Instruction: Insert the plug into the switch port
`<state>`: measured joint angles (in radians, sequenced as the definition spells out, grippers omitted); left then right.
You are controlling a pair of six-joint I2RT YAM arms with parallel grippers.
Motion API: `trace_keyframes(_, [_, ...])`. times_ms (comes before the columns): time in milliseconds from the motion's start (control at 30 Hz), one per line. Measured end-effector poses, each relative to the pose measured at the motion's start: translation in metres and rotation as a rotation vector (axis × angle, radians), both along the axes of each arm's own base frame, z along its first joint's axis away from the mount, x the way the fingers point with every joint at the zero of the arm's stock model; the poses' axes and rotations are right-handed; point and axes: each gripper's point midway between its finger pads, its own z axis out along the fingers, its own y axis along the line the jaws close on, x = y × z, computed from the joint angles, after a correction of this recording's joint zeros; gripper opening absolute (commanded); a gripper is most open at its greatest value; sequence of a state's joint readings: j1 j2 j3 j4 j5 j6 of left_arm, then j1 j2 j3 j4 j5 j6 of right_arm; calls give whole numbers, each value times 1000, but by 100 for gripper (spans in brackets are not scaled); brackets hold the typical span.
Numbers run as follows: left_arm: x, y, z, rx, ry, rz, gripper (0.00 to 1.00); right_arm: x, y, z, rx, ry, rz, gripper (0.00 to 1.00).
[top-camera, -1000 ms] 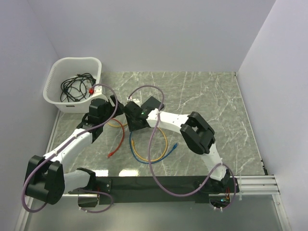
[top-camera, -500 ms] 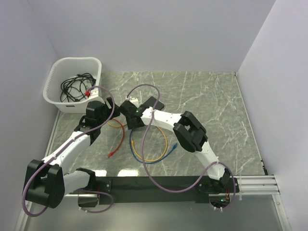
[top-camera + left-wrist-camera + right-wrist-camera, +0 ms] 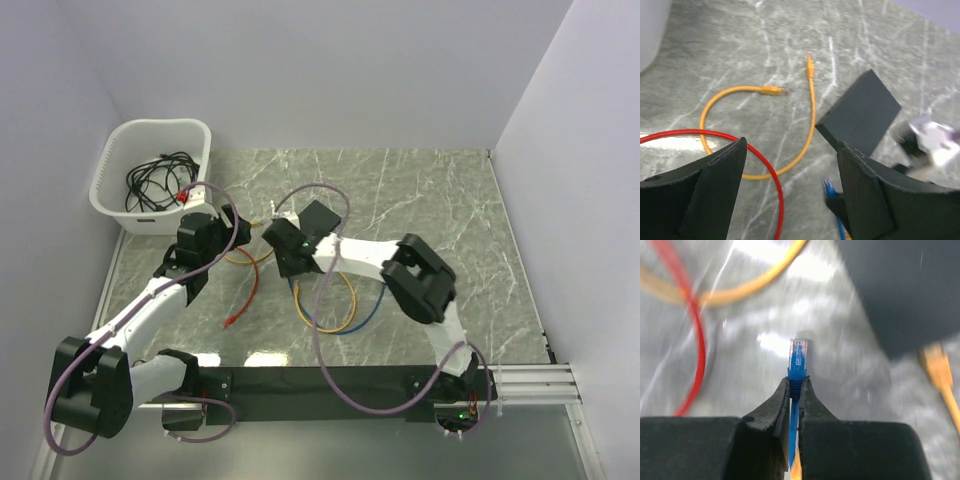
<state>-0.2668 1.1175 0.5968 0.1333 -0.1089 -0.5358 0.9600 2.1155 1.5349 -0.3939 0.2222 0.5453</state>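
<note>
Overhead view, left to right. A white slotted basket [image 3: 112, 170] holding dark cables stands at the far left corner of the marbled counter [image 3: 430, 200].

The left end effector [image 3: 790, 145] hangs over the counter with its jaws spread wide and nothing between them. Under it lie a red cable [image 3: 771, 172] and a looped orange cable [image 3: 812, 107].

Next to the right, the right end effector [image 3: 795, 387] has its fingers pinched together on the boot of the plug [image 3: 798, 351], a blue connector with a clear tip that stands out past the fingertips.

The switch [image 3: 322, 215], a flat matte-black box, lies just beyond the right end effector toward the far wall, apart from the plug.

Governing relation: in the right wrist view the plug's long axis points straight ahead along the fingers, while the switch fills the upper right corner. The switch therefore lies ahead and to the right of the tip, and the two axes are judged not yet lined up. The right arm carries the plug and is much the nearer. From the left wrist view the switch sits ahead and to the right, with its long axis on a diagonal. The edge with the sockets cannot be made out in any view.

Markings: no brand, label or writing can be read on the switch, plug or basket.
</note>
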Motion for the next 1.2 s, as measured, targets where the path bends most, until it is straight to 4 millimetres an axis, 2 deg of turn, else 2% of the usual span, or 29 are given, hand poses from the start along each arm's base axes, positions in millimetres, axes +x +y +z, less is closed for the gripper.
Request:
trace_keyframes(67, [-4,-4,2,-16,-14,-22,78,-16,-8,12,48,0,54,0])
trace_keyframes(133, [-8,-7,8,-36,-33,-44,76,-28,-12,35,125,-28,105,0])
trace_keyframes(333, [-21,-33,44,-142,-126,-182,66,-67,-10,139,459,-184,307,0])
trace_keyframes(400, [-32,-49,63,-198,-190,-277,63,-80,-8,165,563,-229,385,0])
trace_keyframes(433, [-38,-55,72,-224,-224,-322,63,-86,-7,172,603,-238,419,0])
trace_keyframes(500, [-55,-70,87,-276,-296,-435,61,-99,-6,178,665,-233,485,0])
trace_keyframes(600, [-80,-86,102,-334,-366,-577,56,-108,-10,169,725,-192,538,0])
trace_keyframes(667, [-92,-94,108,-361,-393,-649,54,-111,-15,161,758,-159,549,0])
trace_keyframes(767, [-111,-102,120,-399,-443,-746,50,-113,-22,161,815,-133,561,0])
trace_keyframes(1000, [-148,-110,139,-454,-549,-902,47,-108,-46,202,1003,-180,581,0])
trace_keyframes(1200, [-159,-118,142,-477,-558,-965,45,-112,-54,223,1073,-214,616,0])
